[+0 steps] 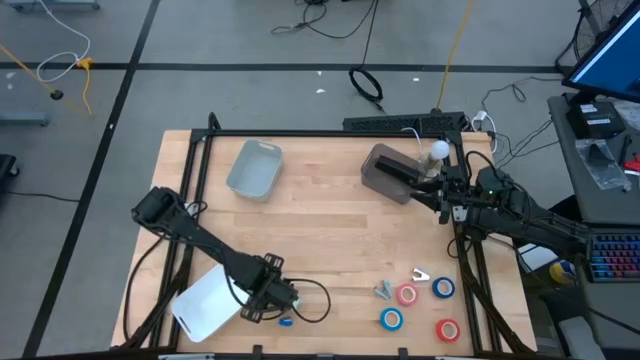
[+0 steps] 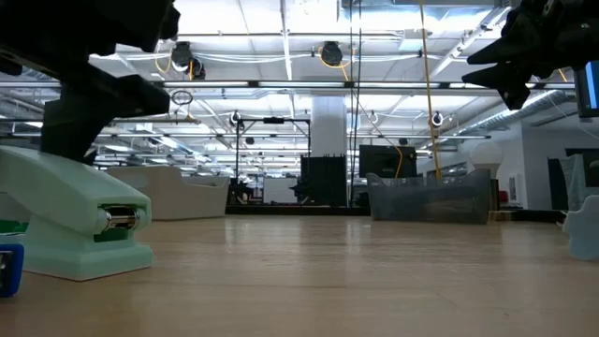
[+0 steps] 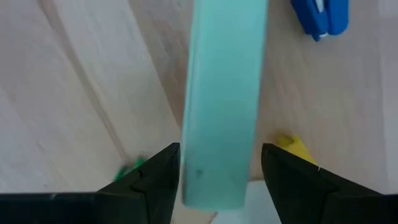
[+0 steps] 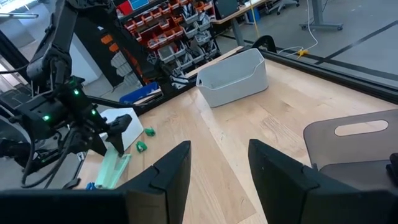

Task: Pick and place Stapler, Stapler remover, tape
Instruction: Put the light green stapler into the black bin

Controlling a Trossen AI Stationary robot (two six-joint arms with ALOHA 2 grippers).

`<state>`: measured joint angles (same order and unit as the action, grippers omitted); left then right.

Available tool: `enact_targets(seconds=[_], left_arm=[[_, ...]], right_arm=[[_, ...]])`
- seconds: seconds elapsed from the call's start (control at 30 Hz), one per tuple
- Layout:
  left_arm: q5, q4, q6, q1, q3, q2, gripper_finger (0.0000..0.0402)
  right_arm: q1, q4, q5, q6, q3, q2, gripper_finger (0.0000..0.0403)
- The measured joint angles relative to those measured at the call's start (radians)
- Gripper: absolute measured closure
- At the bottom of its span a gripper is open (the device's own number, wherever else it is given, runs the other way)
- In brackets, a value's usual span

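Observation:
A mint-green stapler (image 3: 221, 106) rests flat on the table near the front left, also seen in the low view (image 2: 80, 220). My left gripper (image 3: 221, 155) points down over it, open, with one finger along each long side near one end. A blue staple remover (image 3: 320, 15) lies just beside it. Red and blue tape rolls (image 1: 405, 294) and metal claw pieces (image 1: 385, 290) lie at the front right. My right gripper (image 4: 217, 180) waits open and level at the far right (image 1: 440, 192), with nothing between its fingers. My left gripper comes at the stapler from above with its fingers (image 3: 155, 180) across the stapler's width, one beside each long side (image 3: 186, 168). Whether either finger touches the stapler, I cannot tell. The stapler lies flat on the table.
A flat white board lies right beside my left arm at the front left. A light grey bin (image 1: 255, 168) stands at the back left and a dark grey bin (image 1: 385, 170) at the back right, close to my right gripper. Bare wood lies mid-table.

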<state>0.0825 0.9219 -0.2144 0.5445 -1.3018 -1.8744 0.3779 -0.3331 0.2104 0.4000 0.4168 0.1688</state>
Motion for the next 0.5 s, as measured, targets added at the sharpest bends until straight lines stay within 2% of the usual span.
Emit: enact_targets(seconds=[0.1, 0.33, 0.5], left_arm=[[0.006, -0.001, 0.006, -0.001, 0.000, 0.000, 0.0193], [0.023, -0.014, 0.011, -0.009, 0.000, -0.003, 0.0273], [0.023, -0.015, 0.010, -0.008, 0.000, -0.003, 0.0279]], right_arm=[[0.000, 0.000, 0.000, 0.000, 0.000, 0.000, 0.0250], [0.000, 0.000, 0.000, 0.000, 0.000, 0.000, 0.0250], [0.000, 0.000, 0.000, 0.008, 0.000, 0.000, 0.0250]])
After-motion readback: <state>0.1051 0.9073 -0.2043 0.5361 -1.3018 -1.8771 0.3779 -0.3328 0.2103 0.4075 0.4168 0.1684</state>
